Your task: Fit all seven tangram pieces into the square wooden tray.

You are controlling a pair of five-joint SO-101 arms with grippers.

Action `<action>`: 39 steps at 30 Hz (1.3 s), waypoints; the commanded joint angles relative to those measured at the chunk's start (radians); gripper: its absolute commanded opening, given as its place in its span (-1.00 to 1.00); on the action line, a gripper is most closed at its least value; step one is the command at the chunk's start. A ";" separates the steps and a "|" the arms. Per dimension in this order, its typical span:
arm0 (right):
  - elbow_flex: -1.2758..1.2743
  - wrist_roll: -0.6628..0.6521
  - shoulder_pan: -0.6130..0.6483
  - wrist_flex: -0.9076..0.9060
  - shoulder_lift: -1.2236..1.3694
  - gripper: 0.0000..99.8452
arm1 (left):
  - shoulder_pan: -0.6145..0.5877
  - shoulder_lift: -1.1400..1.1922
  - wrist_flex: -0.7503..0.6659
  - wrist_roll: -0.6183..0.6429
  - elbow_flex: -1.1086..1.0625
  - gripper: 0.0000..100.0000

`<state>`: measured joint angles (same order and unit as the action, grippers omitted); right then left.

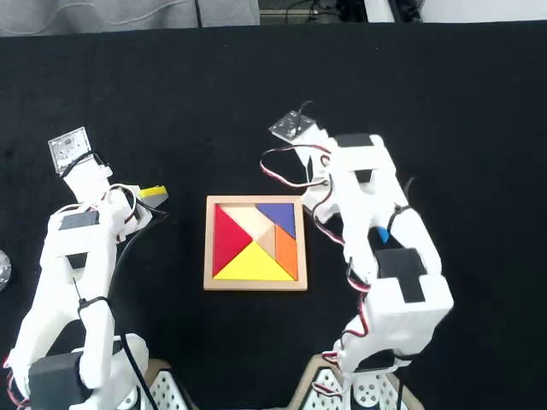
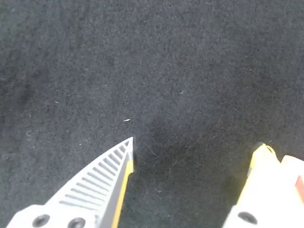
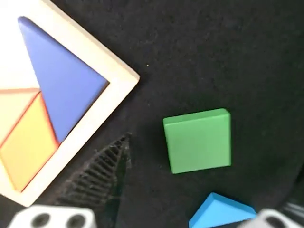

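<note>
**A:** What carries everything?

**B:** A black cloth tabletop (image 1: 444, 102). A white left arm (image 1: 73, 256) and a white right arm (image 1: 385, 248) stand on either side of the tray.

**A:** And the grippers?

**B:** The left gripper (image 2: 195, 145) hangs over the cloth with its fingers spread wide. The right gripper (image 3: 199, 183) is spread too, and pinches nothing.

**A:** The tray?

**B:** The square wooden tray (image 1: 255, 285) lies flat between the arms. It holds a large red triangle (image 1: 226, 239) on its left and a large yellow triangle (image 1: 254, 265) along its near side. A dark blue triangle (image 1: 280, 215) fills its far right corner, with an orange four-sided piece (image 1: 286, 248) just below. Bare wood shows between the red and blue ones.

**A:** Any loose pieces?

**B:** A green wooden square (image 3: 197, 140) lies on the cloth near the tray's corner, apart from it. A small light blue triangle (image 3: 218, 211) lies near the square, close to one finger of the right gripper.
</note>
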<state>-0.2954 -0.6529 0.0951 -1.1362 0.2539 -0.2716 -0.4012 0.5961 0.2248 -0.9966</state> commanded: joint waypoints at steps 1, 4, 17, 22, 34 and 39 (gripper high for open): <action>0.050 0.006 -0.044 0.038 0.018 0.01 | -0.013 -0.025 -0.017 -0.002 0.007 -0.26; 0.050 -0.049 -0.063 0.049 0.054 -0.01 | -0.013 -0.025 -0.017 -0.002 0.007 -0.26; 0.088 -0.114 -0.064 0.103 0.088 -0.55 | -0.013 -0.025 -0.015 -0.002 0.007 -0.26; 0.090 -0.118 -0.063 0.115 0.088 -0.57 | -0.013 -0.025 -0.015 -0.002 0.007 -0.26; 0.157 -0.025 -0.044 -0.021 0.008 -0.94 | -0.013 -0.026 -0.014 -0.002 0.007 -0.26; 0.193 0.112 0.058 -0.132 -0.133 -0.94 | -0.013 -0.032 -0.012 -0.002 0.007 -0.26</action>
<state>-0.1557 -0.6222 0.0798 -1.2221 0.2355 -0.2716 -0.4012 0.5961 0.2248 -0.9966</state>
